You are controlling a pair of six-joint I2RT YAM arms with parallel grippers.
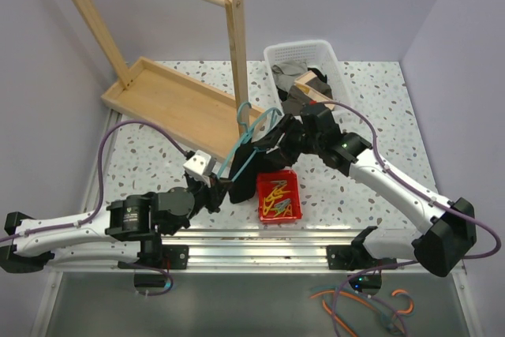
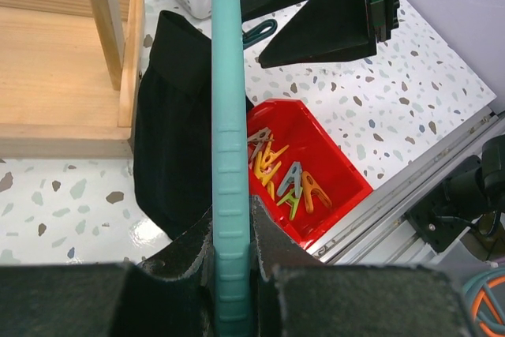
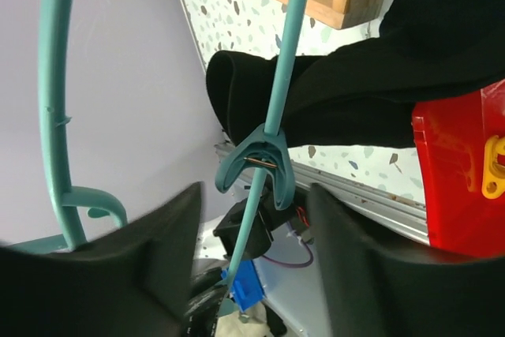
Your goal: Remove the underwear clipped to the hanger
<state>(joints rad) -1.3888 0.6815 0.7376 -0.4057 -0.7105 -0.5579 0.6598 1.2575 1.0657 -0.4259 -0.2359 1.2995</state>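
Speckled tabletop [image 1: 150,163], lilac walls [image 1: 355,5]. Left end effector [image 2: 233,234] clenched on hanger [image 2: 227,116]. Right end effector [image 3: 256,219] released, fingers straddling the bar. Underwear [image 2: 170,140] hangs off hanger, beside red bin [image 2: 331,159]. Right wrist shows the clip [image 3: 256,159] on the bar.

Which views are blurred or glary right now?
Top external: evenly lit and sharp. Left wrist: jaws out of focus; teal wire hanger sharp; glare patch on the speckled table beside the black fabric underwear. Right wrist: jaws blurred dark; the teal clip is sharp.
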